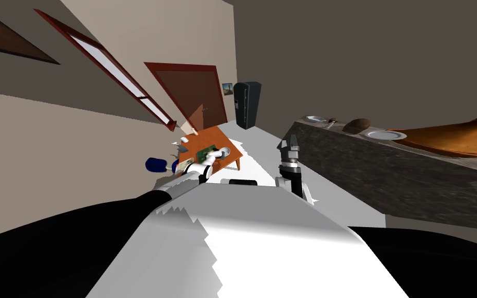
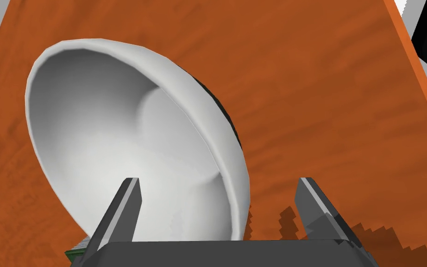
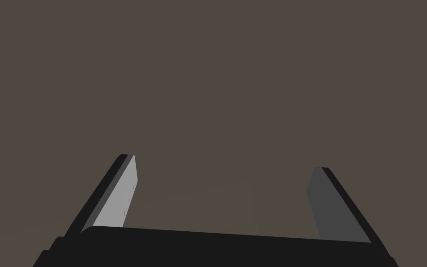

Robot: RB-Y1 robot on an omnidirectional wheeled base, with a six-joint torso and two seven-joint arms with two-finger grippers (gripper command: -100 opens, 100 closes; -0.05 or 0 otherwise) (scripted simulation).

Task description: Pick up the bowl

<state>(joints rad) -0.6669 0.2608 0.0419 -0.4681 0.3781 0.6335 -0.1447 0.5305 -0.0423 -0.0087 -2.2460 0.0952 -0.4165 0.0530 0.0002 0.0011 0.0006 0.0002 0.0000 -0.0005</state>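
Observation:
A white bowl (image 2: 115, 139) sits on an orange table (image 2: 328, 92); in the head view the bowl (image 1: 222, 152) is near the table's (image 1: 212, 139) front edge. My left gripper (image 2: 218, 181) is open and straddles the bowl's near rim. One finger (image 2: 124, 204) is inside the bowl, the other (image 2: 317, 204) is outside, over the tabletop. The head view shows the left gripper (image 1: 217, 155) right at the bowl. My right gripper (image 1: 289, 144) is raised beside the counter, and its fingers stand open (image 3: 224, 162) with nothing between them.
A green flat object (image 1: 206, 153) lies on the table next to the bowl. A blue object (image 1: 155, 164) sits left of the table. A stone counter (image 1: 387, 170) with plates runs along the right. A brown door (image 1: 191, 98) and a dark fridge (image 1: 248, 103) stand behind.

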